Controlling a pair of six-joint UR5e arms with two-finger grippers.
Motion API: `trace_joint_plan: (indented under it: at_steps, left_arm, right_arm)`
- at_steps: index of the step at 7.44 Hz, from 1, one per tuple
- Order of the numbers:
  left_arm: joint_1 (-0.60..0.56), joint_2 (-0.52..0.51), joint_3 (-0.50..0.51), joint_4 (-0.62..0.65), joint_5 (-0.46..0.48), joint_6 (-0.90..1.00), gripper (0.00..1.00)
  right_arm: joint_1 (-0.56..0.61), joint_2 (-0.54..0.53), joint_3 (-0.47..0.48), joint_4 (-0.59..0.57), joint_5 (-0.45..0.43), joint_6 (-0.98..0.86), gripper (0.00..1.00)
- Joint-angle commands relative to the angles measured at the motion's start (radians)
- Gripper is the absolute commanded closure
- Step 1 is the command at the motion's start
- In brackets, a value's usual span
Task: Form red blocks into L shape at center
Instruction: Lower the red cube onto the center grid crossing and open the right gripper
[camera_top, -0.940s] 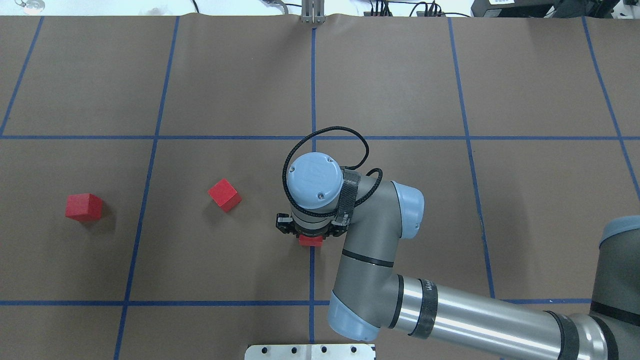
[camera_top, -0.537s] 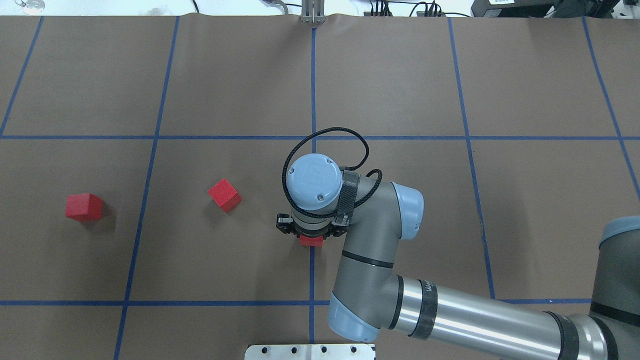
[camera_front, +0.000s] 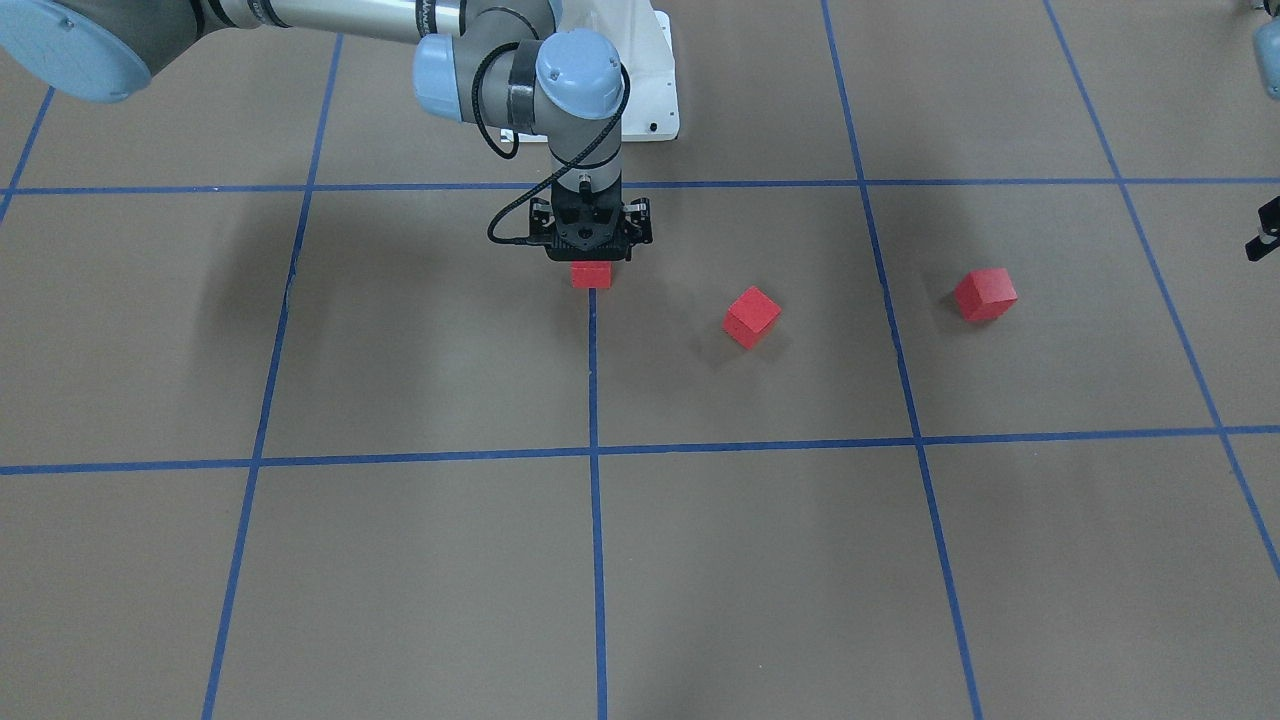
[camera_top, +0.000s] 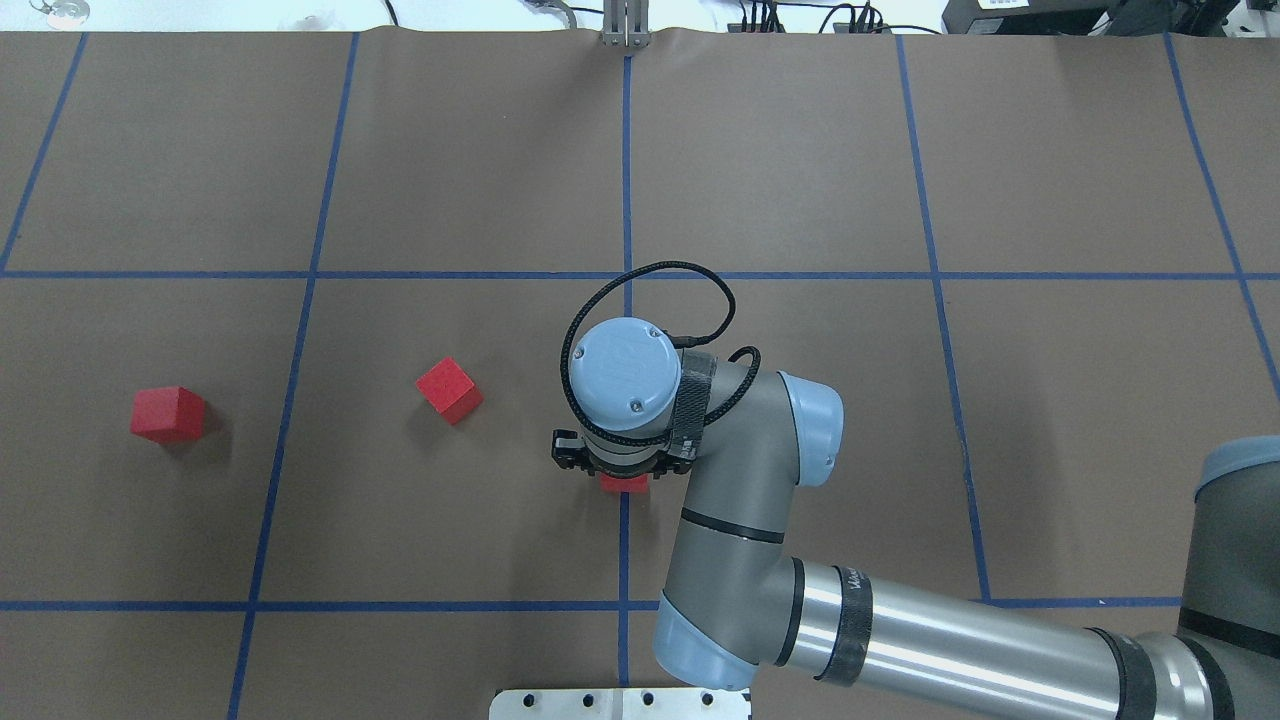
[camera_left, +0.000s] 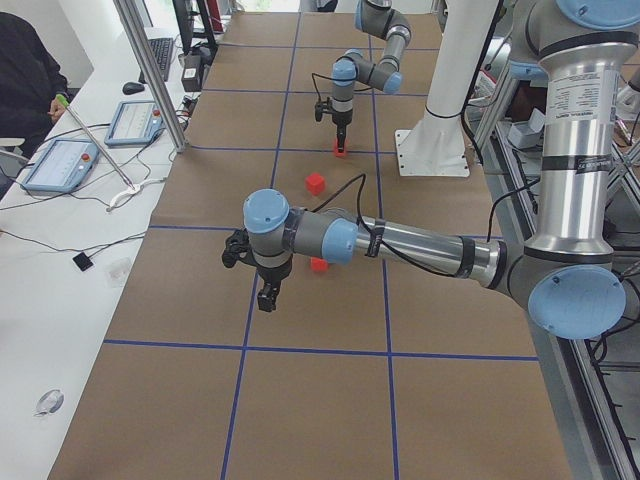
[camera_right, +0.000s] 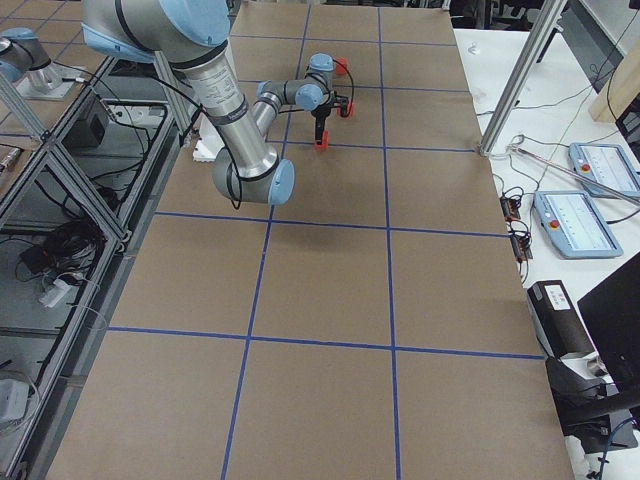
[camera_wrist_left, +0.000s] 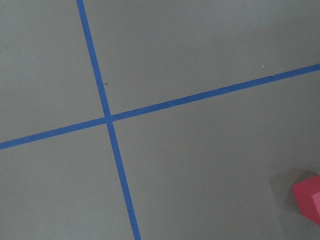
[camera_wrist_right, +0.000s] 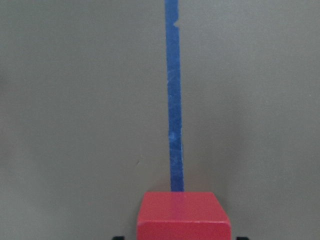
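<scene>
Three red blocks lie on the brown surface. My right gripper (camera_top: 622, 478) points straight down over the centre blue line (camera_top: 623, 540), open around one red block (camera_top: 624, 484) (camera_front: 591, 275) at table level. That block fills the bottom of the right wrist view (camera_wrist_right: 184, 217). A second red block (camera_top: 449, 389) (camera_front: 751, 316) lies turned, a short way to its left. The third (camera_top: 167, 414) (camera_front: 985, 294) lies far left and shows in the left wrist view's corner (camera_wrist_left: 310, 200). My left gripper (camera_left: 268, 297) hangs above the table near it; I cannot tell its state.
Blue tape lines divide the brown paper into squares. The white robot base plate (camera_top: 620, 703) sits at the near edge. A metal post (camera_top: 625, 25) stands at the far edge. An operator's desk with tablets (camera_left: 60, 165) runs along the far side.
The right arm's wrist has barely moved. The gripper and the block under it stay at the same spot. The other two blocks have not moved.
</scene>
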Motion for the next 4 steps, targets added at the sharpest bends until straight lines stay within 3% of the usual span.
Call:
trace_joint_plan:
  at_steps: [1, 2, 4]
  left_arm:
    - [0.0, 0.0, -0.003, -0.001, 0.0, -0.002, 0.0]
    - [0.006, -0.023, -0.016, -0.001, -0.002, -0.128, 0.0]
    - [0.214, -0.125, -0.083, 0.004, 0.009, -0.537, 0.0]
  right_arm:
    - [0.001, -0.001, 0.029, -0.003, 0.002, -0.011, 0.01]
    - [0.008, -0.01, 0.071, -0.038, 0.002, -0.011, 0.01]
    - [0.067, -0.054, 0.217, -0.143, 0.026, -0.012, 0.01]
